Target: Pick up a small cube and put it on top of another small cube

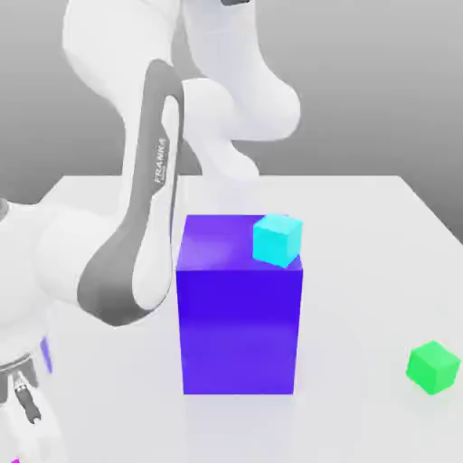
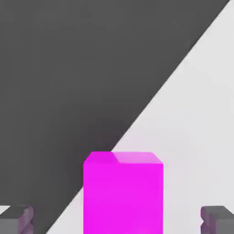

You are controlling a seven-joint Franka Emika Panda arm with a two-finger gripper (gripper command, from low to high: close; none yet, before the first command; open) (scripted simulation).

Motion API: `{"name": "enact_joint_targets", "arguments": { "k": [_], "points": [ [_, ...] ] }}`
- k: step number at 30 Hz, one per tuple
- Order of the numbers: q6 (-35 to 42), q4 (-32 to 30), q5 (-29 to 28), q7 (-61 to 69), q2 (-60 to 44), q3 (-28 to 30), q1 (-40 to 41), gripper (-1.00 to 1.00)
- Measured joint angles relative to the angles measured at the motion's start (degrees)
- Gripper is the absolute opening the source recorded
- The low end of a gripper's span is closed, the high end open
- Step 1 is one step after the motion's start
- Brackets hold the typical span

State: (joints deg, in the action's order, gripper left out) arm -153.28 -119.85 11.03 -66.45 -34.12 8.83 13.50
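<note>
Magenta cube [image 2: 122, 192] sits flat on the white surface [image 2: 196, 137], near its edge, one face square to the hand camera; a cube, so no long axis to call. Tool [image 2: 117, 219] wide open, holding nothing, fingers [image 2: 16, 218] either side of the cube with clear gaps, not touching. Exterior view: green cube [image 1: 432, 366] on the surface at the right, well apart from the big blue-purple block [image 1: 240, 316], cyan cube [image 1: 276, 240] on the block's top corner.
</note>
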Motion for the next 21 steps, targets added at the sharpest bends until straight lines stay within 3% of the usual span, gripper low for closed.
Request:
{"name": "enact_joint_targets", "arguments": {
  "k": [6, 11, 21],
  "points": [
    [-0.7, 0.2, 0.3, 0.2, -0.9, -0.2, 0.2, -1.00],
    [4.6, -1.7, -1.7, -1.1, 6.3, 1.3, -1.4, -1.00],
    [4.3, -12.7, -6.6, 2.4, 17.1, -10.6, -15.1, -1.00]
  ]
}}
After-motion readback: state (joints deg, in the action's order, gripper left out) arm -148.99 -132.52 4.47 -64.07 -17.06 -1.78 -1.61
